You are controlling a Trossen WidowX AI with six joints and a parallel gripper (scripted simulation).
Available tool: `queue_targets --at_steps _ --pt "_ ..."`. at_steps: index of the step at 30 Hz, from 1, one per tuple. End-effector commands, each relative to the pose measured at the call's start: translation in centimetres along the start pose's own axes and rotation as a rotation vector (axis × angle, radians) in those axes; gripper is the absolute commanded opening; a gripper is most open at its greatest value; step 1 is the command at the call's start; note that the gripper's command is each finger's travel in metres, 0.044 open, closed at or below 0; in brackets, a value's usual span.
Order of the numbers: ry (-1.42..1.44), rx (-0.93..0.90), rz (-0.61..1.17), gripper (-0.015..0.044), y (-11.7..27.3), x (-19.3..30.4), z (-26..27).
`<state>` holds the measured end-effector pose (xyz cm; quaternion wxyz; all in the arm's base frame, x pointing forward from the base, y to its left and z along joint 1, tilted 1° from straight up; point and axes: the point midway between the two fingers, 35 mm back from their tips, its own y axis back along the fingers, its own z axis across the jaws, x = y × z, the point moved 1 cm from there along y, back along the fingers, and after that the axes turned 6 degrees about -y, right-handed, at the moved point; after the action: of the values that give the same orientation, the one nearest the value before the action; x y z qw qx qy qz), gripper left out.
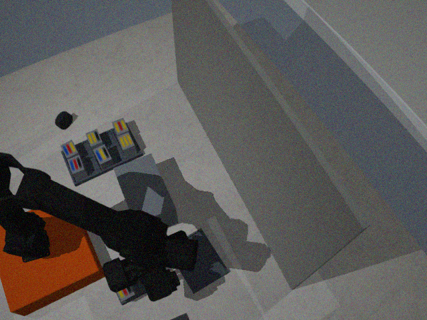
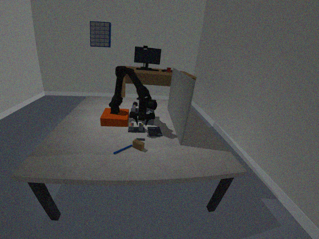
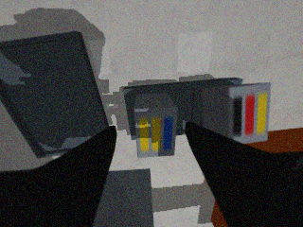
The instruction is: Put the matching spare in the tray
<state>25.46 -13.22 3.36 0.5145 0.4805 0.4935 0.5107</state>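
Two striped blocks, yellow-yellow-blue (image 3: pixel 156 133) and black-red-yellow (image 3: pixel 249 113), sit in one rack (image 3: pixel 204 87) below the gripper's (image 1: pixel 141 293) (image 2: pixel 141 123) (image 3: pixel 151 127) parted fingers.

In the top view, the arm (image 1: pixel 79 203) hides part of the orange block (image 1: pixel 51 275); a dark piece (image 1: pixel 181 317) is cut off by the bottom edge. The exterior view leaves the stripes on the near units (image 2: pixel 136 124) too small to tell.
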Motion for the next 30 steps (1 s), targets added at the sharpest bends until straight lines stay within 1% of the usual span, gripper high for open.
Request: queue_targets --at_steps 1,14,30 --pt "-0.004 0.006 0.008 0.03 -1.0 0.2 -0.2" --pt "-0.004 0.006 0.008 0.03 -2.9 0.3 -0.4" --pt "-0.004 0.006 0.008 0.03 -3.0 0.3 -0.4"
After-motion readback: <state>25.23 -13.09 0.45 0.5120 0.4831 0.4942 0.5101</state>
